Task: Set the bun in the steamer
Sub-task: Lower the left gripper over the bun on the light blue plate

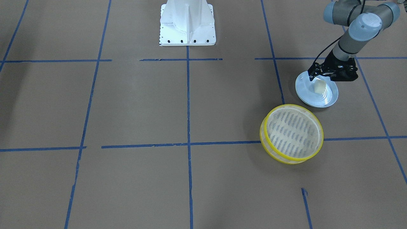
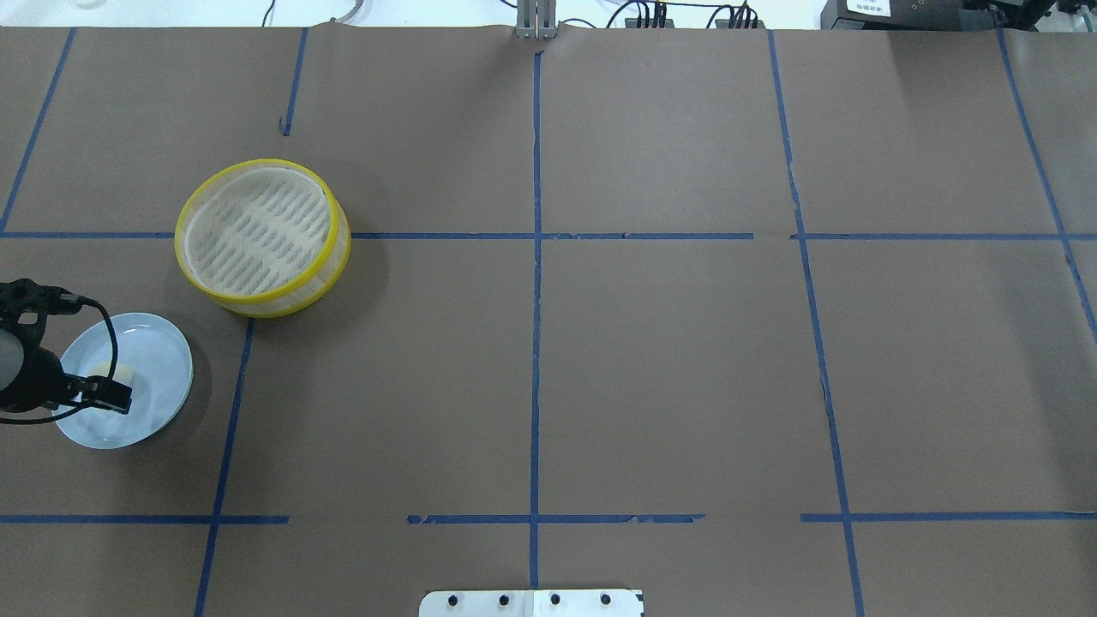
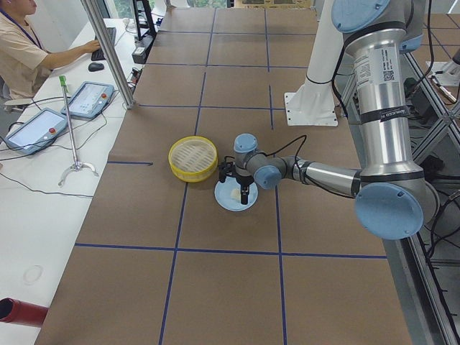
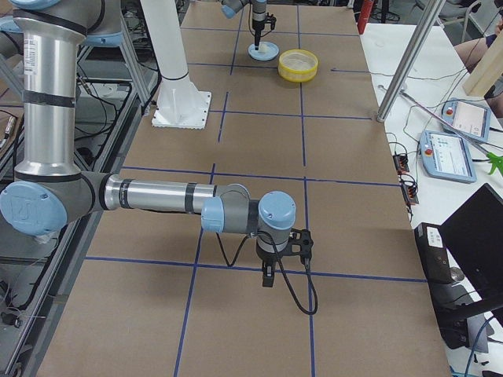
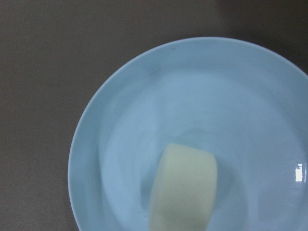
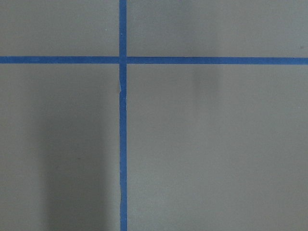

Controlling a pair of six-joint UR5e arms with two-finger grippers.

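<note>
Overhead exterior view: the steamer [image 2: 257,230] sits on the far left part of the table [image 2: 686,360], its yellow rim up and its slotted whitish floor in full sight. Nearer the robot and a little further left, apart from the steamer, lies a pale blue plate [image 2: 158,360]. On the plate lies the bun [image 2: 120,374], a little off the plate's middle, on its side in the left wrist view. The left gripper [image 1: 332,75] hangs over the plate just above the bun, its jaws spread wide and holding nothing. The right gripper [image 4: 269,276] points down over bare brown paper at the table's near right; its jaws are spread wide. Its wrist camera shows only crossing blue tape lines [image 6: 122,144].
</note>
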